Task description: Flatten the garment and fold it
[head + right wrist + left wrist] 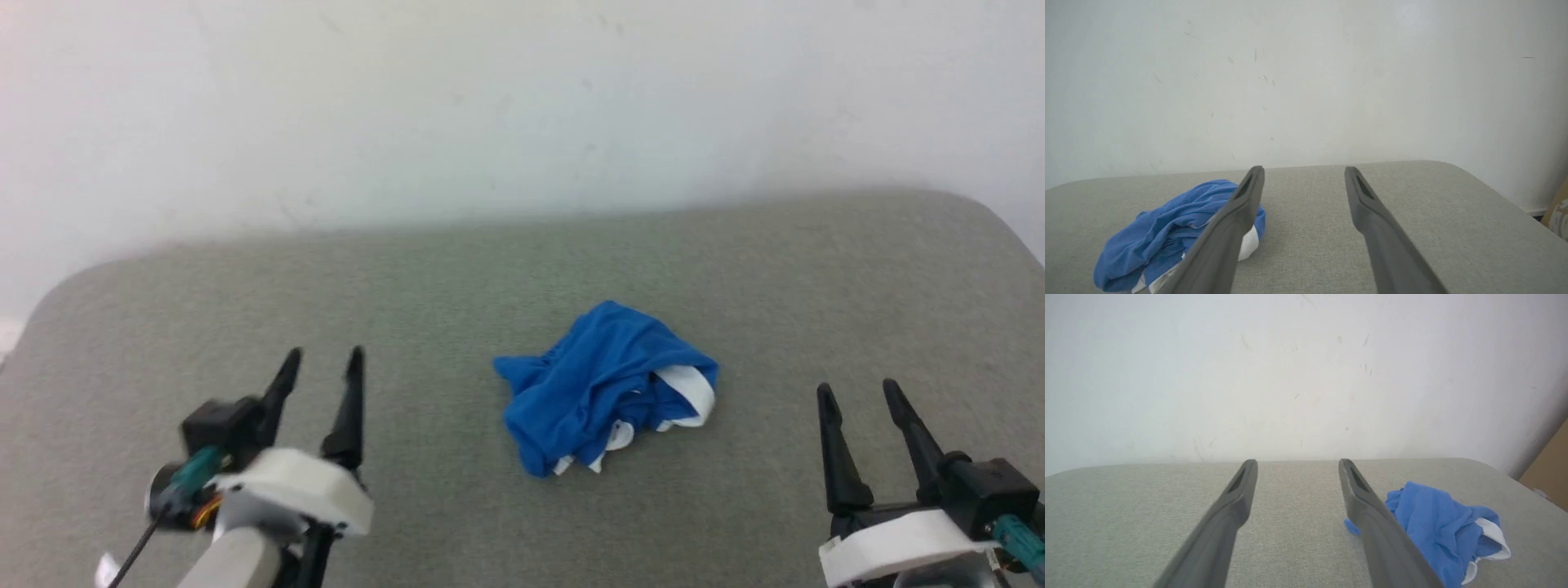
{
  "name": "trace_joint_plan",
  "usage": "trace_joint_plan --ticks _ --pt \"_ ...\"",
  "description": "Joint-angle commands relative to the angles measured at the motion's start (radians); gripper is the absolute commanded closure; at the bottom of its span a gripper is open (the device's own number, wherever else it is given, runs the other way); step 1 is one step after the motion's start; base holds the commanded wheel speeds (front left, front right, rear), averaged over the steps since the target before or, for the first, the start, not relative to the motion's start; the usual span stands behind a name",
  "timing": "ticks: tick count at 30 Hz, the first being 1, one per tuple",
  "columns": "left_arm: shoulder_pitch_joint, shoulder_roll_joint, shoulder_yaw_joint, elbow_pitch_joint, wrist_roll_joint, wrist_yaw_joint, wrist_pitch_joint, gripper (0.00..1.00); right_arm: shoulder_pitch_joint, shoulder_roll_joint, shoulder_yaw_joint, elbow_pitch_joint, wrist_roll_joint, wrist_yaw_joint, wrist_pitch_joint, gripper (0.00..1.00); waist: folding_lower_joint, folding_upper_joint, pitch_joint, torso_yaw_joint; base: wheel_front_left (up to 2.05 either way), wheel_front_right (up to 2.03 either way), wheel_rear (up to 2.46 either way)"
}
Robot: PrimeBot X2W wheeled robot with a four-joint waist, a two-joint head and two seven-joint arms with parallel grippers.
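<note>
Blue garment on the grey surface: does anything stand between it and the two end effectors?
Nothing visible does. The crumpled blue garment lies on the grey fabric surface. Only bare fabric separates it from the left end effector and from the right end effector, both open.

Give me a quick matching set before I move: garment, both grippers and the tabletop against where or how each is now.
1 garment
2 left gripper
3 right gripper
4 tabletop

A open, to the garment's right
B grey fabric cover
C crumpled heap, untouched
D open, to the garment's left

Pairs: 1-C, 2-D, 3-A, 4-B
</note>
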Motion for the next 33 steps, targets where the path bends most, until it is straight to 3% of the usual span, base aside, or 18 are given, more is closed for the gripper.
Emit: trace_joint_plan --ticks 1,4,7,15,23,29,33 --pt "0.059 -0.011 0.046 -0.031 0.0 0.013 -0.004 0.0 0.016 0.002 0.002 -0.005 0.009 -0.001 0.001 0.0 0.0002 0.0 -0.043 0.073 0.0 0.0 0.0" --pt "0.158 -0.039 0.13 -0.091 0.019 0.017 -0.005 0.0 0.032 0.002 0.002 -0.002 0.023 -0.001 -0.001 0.0 0.0002 0.0 -0.044 0.097 0.0 0.0 0.0" --pt "0.238 -0.071 0.194 -0.125 0.052 -0.01 -0.005 0.0 0.045 0.002 0.008 0.007 0.029 -0.001 -0.003 0.0 0.0002 0.0 -0.044 0.115 0.0 0.0 0.0" --pt "0.352 -0.158 0.272 -0.162 0.211 -0.133 -0.005 0.0 0.065 0.002 0.013 0.019 0.033 -0.001 -0.008 0.0 0.0002 0.0 -0.046 0.139 0.0 0.0 0.0" --pt "0.377 -0.25 0.316 -0.156 0.338 -0.212 -0.005 0.0 0.066 0.002 0.006 0.027 0.024 -0.001 0.002 0.0 0.0002 0.0 -0.038 0.159 0.0 0.0 0.0" --pt "0.364 -0.284 0.322 -0.124 0.398 -0.248 -0.005 0.0 0.026 -0.001 -0.002 0.055 -0.031 -0.001 0.148 0.0 0.0002 0.0 -0.016 0.195 0.0 0.0 0.0" --pt "0.344 -0.304 0.322 -0.106 0.429 -0.266 -0.005 0.0 -0.048 -0.06 0.019 0.119 -0.027 -0.001 0.351 0.0 0.0002 0.0 0.02 0.239 0.0 0.0 0.0"
